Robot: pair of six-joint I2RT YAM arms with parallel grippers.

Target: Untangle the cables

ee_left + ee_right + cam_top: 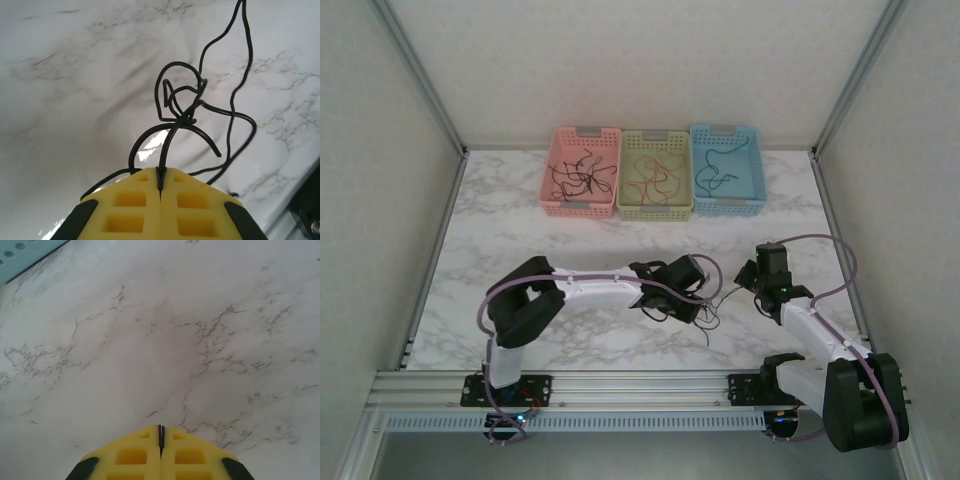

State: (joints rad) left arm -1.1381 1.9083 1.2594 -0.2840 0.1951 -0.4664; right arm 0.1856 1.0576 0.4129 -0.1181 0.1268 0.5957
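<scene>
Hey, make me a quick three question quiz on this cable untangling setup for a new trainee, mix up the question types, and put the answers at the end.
1. True or false: the left gripper is shut on the black cables above the table.
2. Multiple choice: which basket holds the orange cables?
A. the pink basket
B. the yellow-green basket
C. the blue basket
3. Short answer: how do the right gripper's jaws stand over the marbled table?

Key: 1 true; 2 B; 3 shut.
</scene>
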